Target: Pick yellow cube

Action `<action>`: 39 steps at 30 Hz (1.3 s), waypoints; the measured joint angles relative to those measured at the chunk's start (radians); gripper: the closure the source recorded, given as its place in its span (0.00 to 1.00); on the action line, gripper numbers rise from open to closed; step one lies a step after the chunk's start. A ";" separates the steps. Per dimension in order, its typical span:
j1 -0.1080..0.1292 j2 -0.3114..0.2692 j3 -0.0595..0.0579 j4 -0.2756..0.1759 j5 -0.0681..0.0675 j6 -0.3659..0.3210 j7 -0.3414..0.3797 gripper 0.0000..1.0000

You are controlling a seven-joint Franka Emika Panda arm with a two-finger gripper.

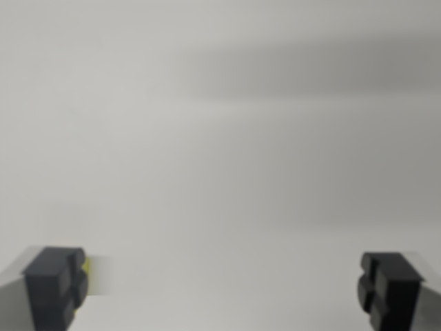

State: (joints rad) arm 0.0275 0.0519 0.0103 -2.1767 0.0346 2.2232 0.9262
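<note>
The wrist view is blurred by motion. My gripper (220, 289) is open, its two dark fingertips far apart at the bottom corners: one fingertip (56, 286) at the wrist view's left, the other (389, 289) at the right. A small smeared patch of yellow (88, 270) shows just beside the inner edge of the left fingertip; it may be the yellow cube, mostly hidden behind that finger. Nothing lies between the fingers.
A plain pale grey surface (220, 158) fills the view. A broad soft shadow band (310, 69) runs across the upper right.
</note>
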 joint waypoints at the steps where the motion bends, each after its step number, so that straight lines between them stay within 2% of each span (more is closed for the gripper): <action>1: 0.005 -0.002 0.000 -0.010 0.000 0.008 0.006 0.00; 19: 0.100 -0.025 0.000 -0.164 -0.003 0.142 0.116 0.00; 39: 0.218 -0.010 0.000 -0.294 -0.008 0.291 0.255 0.00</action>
State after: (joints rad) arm 0.2455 0.0419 0.0107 -2.4711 0.0266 2.5140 1.1817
